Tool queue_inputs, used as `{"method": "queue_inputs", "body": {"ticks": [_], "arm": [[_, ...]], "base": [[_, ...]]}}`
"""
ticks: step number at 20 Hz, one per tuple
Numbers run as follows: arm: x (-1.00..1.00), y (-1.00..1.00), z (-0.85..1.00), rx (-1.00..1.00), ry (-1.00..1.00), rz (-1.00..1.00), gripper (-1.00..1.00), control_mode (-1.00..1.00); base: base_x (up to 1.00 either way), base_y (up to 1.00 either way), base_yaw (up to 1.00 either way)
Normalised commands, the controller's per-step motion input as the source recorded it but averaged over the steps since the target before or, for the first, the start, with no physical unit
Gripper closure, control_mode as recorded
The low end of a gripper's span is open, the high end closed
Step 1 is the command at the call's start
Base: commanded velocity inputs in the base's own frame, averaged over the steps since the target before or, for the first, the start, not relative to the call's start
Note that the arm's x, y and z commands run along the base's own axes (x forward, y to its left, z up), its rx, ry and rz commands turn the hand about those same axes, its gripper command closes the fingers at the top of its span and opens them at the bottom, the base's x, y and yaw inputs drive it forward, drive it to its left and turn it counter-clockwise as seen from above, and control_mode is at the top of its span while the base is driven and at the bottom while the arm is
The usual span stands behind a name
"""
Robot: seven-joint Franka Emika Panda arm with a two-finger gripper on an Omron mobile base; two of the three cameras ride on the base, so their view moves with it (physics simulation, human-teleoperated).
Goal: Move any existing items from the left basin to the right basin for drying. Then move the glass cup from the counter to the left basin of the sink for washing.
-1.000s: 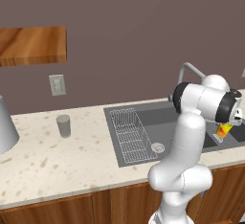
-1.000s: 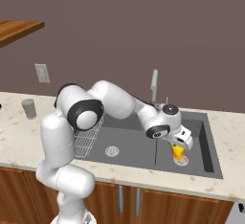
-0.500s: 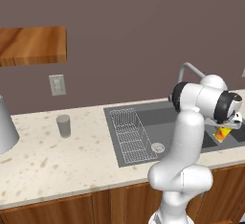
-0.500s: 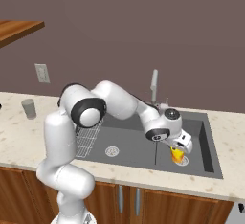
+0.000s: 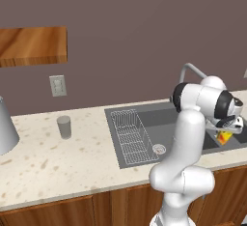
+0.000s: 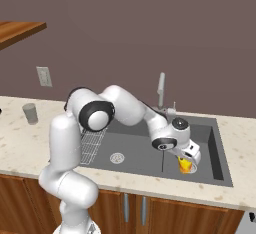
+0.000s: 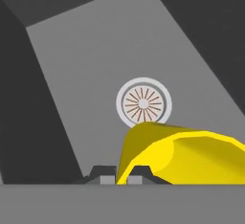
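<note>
Because it belongs in the right basin [image 6: 216,148] for drying, the gripper [image 6: 188,159] grips the cup [image 6: 185,165] above that drain [image 7: 143,104].

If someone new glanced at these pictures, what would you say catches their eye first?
Probably the small yellow cup with red-orange colouring, bright against the dark grey two-compartment sink; the robot's hand is shut on it, low over the narrower rackless basin and its round drain. Next, the small grey translucent cup standing alone on the beige speckled counter, left of the sink.
</note>
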Motion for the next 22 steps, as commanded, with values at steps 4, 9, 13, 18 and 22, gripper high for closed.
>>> {"method": "queue_inputs", "body": {"ticks": [4,9,13,18,22], "arm": [[0.01,0.0,-0.18,0.01,0.0,0.01,1.0,-1.0],[0.04,0.0,-0.17,0.01,0.0,0.02,1.0,-1.0],[0.07,0.0,-0.17,0.01,0.0,0.03,1.0,-1.0],[0.08,0.0,-0.19,0.0,0.0,0.03,1.0,-1.0],[0.08,0.0,-0.25,0.0,0.0,0.04,1.0,-1.0]], "base": [[0.0,0.0,0.0],[0.0,0.0,0.0],[0.0,0.0,0.0],[0.0,0.0,0.0],[0.0,0.0,0.0]]}}
